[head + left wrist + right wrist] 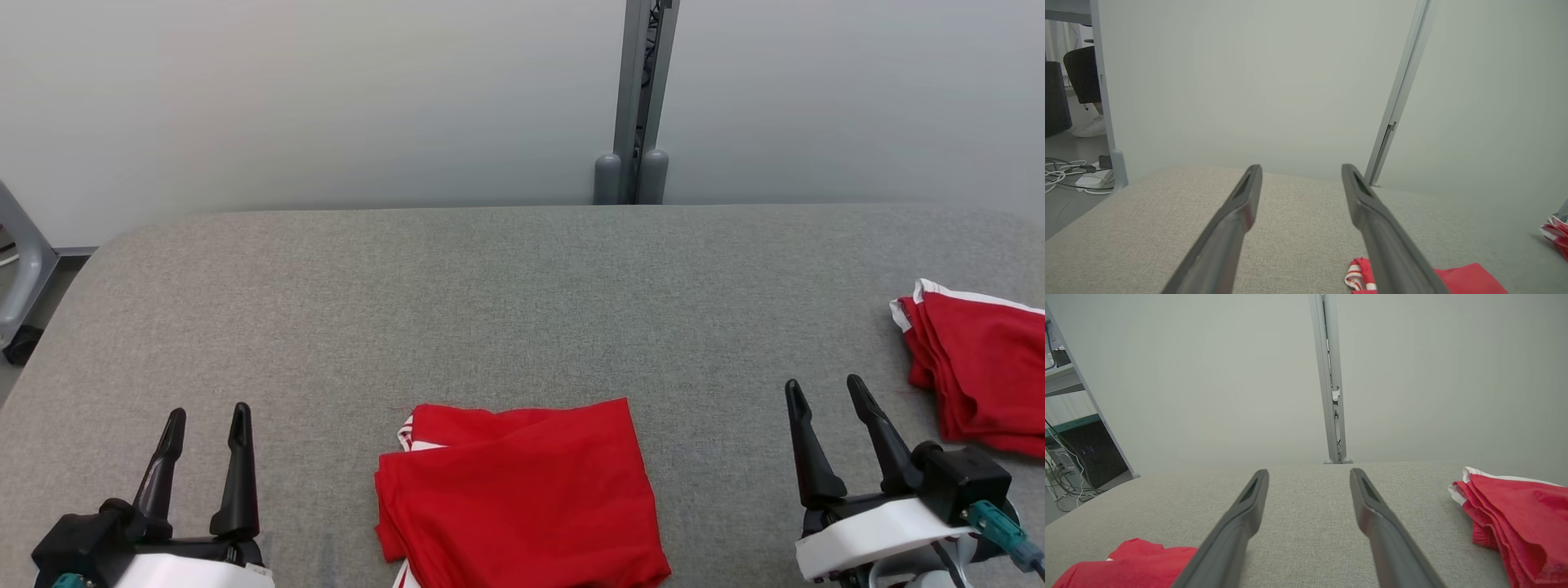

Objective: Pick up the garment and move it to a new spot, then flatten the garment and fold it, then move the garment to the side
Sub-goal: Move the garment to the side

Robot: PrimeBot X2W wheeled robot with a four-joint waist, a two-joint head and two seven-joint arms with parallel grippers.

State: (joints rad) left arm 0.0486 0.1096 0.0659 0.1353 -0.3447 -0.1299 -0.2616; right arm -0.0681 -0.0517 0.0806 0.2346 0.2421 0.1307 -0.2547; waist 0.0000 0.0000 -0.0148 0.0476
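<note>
A red garment (522,494) with white trim lies folded at the near middle of the grey padded table (490,310). Its corner (1466,279) shows past the left fingers, and its edge (1122,565) sits low left in the right wrist view. My left gripper (206,420) rests open at the lower left, well left of the garment, holding nothing. My right gripper (824,390) stands open at the lower right, between that garment and a second folded red garment (980,371).
The second red garment (1519,522) lies near the table's right edge. A grey post (641,102) rises behind the table against the pale wall. Cables (1069,173) and a person's shoe (1090,127) lie on the floor to the left.
</note>
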